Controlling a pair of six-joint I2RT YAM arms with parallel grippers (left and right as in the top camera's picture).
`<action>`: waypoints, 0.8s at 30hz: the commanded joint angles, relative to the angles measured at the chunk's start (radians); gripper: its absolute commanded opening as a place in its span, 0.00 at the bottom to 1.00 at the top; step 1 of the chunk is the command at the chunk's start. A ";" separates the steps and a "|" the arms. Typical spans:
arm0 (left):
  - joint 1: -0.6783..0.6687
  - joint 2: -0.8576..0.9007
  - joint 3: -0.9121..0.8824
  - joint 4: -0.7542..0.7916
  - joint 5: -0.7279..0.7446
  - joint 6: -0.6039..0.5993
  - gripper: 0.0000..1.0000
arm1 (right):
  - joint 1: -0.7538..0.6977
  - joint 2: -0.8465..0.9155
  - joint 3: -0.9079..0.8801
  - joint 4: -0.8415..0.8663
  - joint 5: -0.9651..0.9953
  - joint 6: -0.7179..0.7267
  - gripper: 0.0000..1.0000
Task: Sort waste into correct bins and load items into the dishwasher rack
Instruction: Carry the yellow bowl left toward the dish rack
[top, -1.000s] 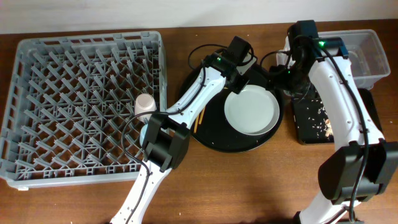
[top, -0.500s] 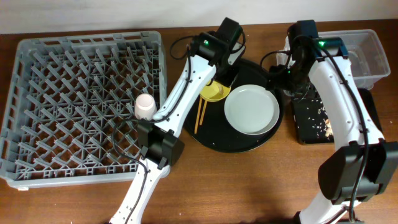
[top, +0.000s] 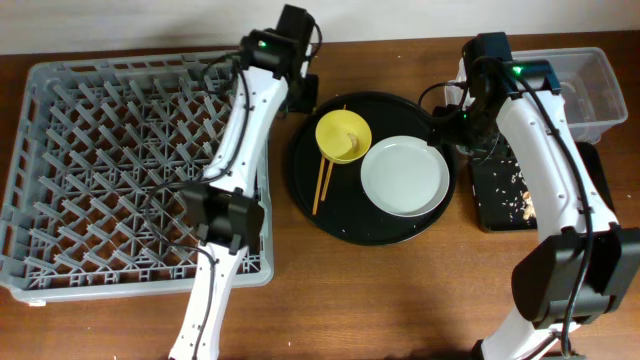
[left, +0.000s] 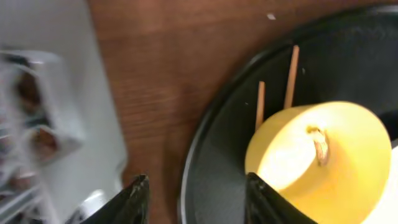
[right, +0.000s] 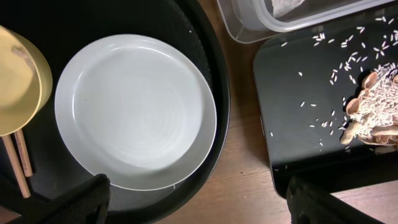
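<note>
The grey dishwasher rack (top: 110, 170) fills the left of the table. My left gripper (top: 299, 92) (left: 199, 202) is open and empty, over the wood between the rack's far right corner and the round black tray (top: 340, 222). A yellow bowl (top: 343, 135) (left: 323, 155), two chopsticks (top: 324, 176) (left: 290, 74) and a grey-white plate (top: 404, 177) (right: 134, 112) sit on that tray. My right gripper (top: 465, 132) (right: 208, 205) is open and empty, above the tray's right edge. The cups are hidden.
A clear tub (top: 592, 85) (right: 249, 25) holding a white napkin (right: 289, 6) stands at the back right. A shallow black tray (top: 500, 200) (right: 298, 124) in front of it holds food scraps (right: 373, 109) and scattered crumbs.
My left arm has swung back and left off the round tray to the rack's far right corner, uncovering the yellow bowl and covering the pink cup. The right arm has not moved.
</note>
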 joint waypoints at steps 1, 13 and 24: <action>-0.018 0.058 -0.003 -0.011 0.028 -0.007 0.48 | 0.002 -0.024 0.018 -0.004 0.020 0.001 0.92; -0.051 0.116 -0.003 -0.015 0.087 -0.006 0.38 | 0.002 -0.024 0.018 -0.004 0.020 0.001 0.91; -0.048 0.095 0.087 -0.095 0.087 -0.006 0.01 | 0.002 -0.024 0.018 -0.006 0.020 0.001 0.92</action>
